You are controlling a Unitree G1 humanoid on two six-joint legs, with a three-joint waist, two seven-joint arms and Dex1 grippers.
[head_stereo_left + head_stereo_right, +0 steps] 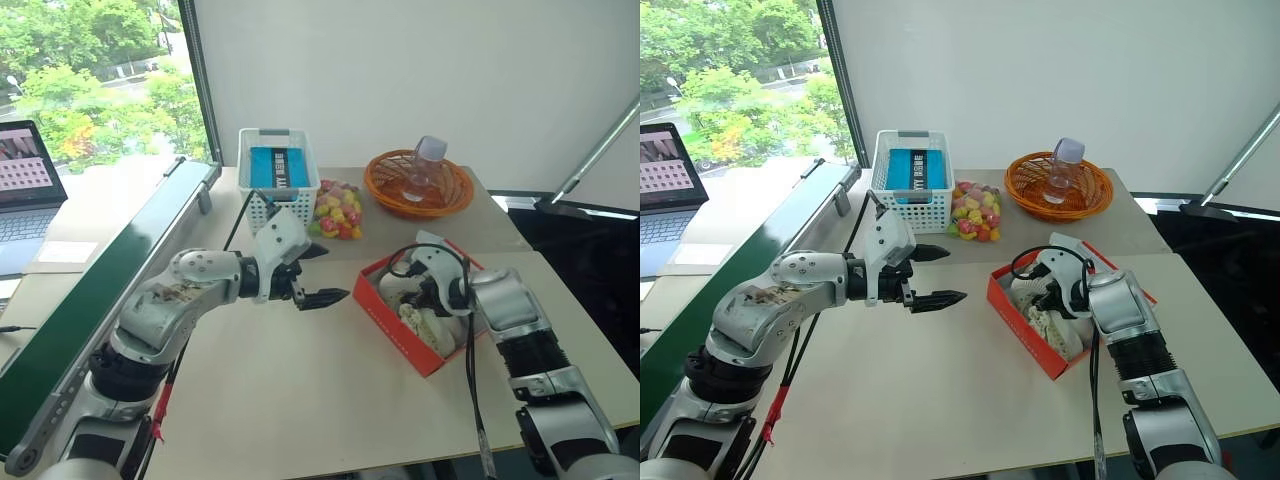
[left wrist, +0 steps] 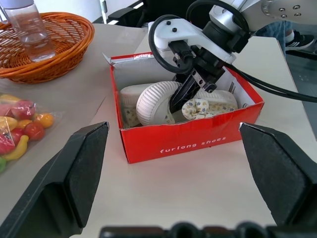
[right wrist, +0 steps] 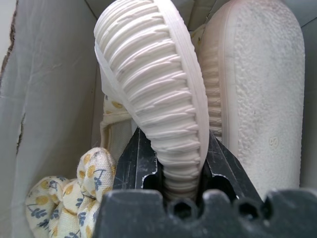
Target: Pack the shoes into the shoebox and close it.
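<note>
The orange-red shoebox [image 1: 395, 330] stands open on the table at the right, its grey-white inside showing. Both cream-white dotted shoes are inside it. My right gripper [image 3: 174, 144] reaches down into the box and is shut on one shoe [image 3: 153, 84], which stands on edge with its ribbed sole facing out. The other shoe [image 3: 257, 89] lies right beside it, sole up. My left gripper [image 1: 325, 275] hovers open above the table to the left of the box, holding nothing. In the left wrist view the box [image 2: 193, 141] lies between its two pads [image 2: 84, 168].
At the back stand a white mesh basket [image 1: 278, 175], a bag of coloured toy fruit and a round orange wicker basket [image 1: 418, 185] holding a clear bottle [image 1: 428, 165]. A green rail [image 1: 110, 280] runs along the table's left edge, with a laptop [image 1: 25, 180] beyond it.
</note>
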